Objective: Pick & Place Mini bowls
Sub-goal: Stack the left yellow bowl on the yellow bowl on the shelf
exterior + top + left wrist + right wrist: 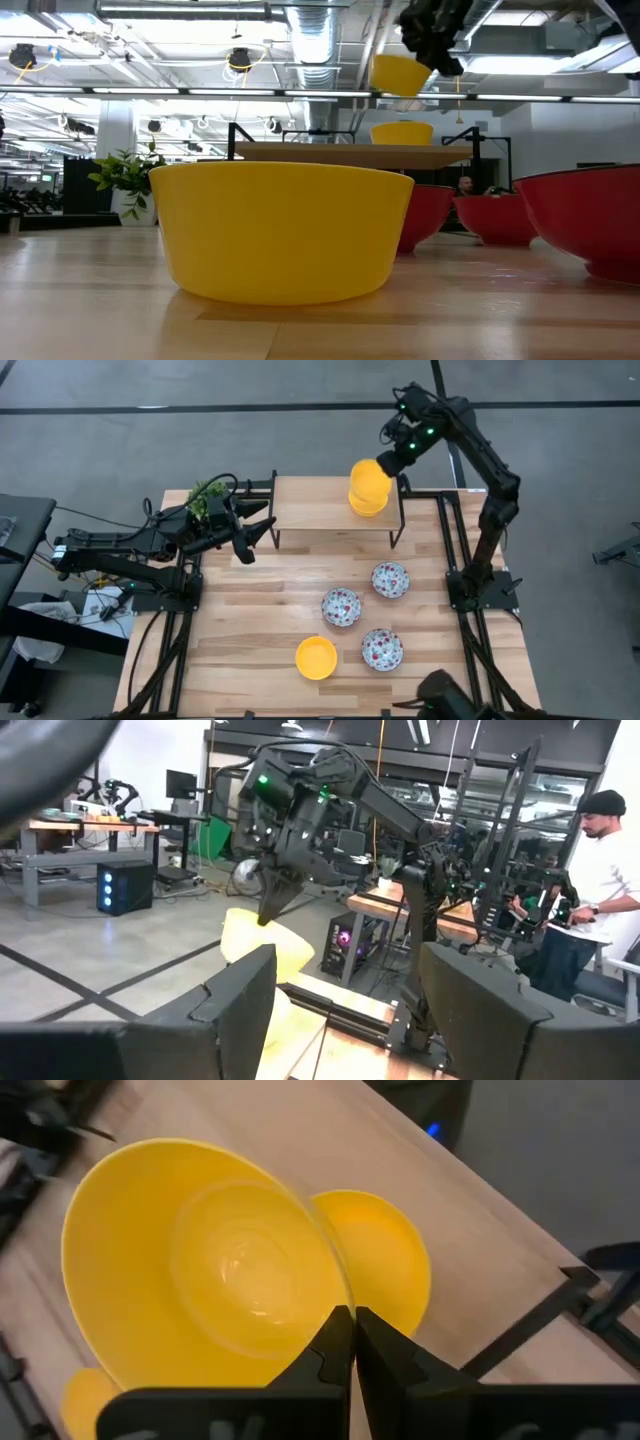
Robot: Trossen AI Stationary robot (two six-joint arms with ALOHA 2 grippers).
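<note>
My right gripper (392, 460) is up over the raised wooden shelf (310, 510), shut on a plain yellow mini bowl (369, 477). A second yellow bowl (367, 504) stands on the shelf just below it. In the low view the held bowl (400, 75) hangs clear above the shelf bowl (402, 132). A third yellow bowl (316, 658) and three floral-speckled bowls (390, 579) (341, 607) (382, 649) rest on their bases on the table. My left gripper (255, 540) waits open by the shelf's left end, touching nothing. My right gripper pinches the yellow bowl by its rim (338, 1302), on the side toward the arm, between the two shut fingers (330, 1342). The fingers slant down from above on the table's far right. The bowl is lifted clear and tilted, above the bowl on the shelf (385, 1270).
A small green potted plant (208, 495) stands at the table's far-left corner, next to my left arm. The shelf stands on dark legs (400, 525) along the far edge. Bare wood lies left of the table bowls. A person (590, 890) stands in the room beyond.
</note>
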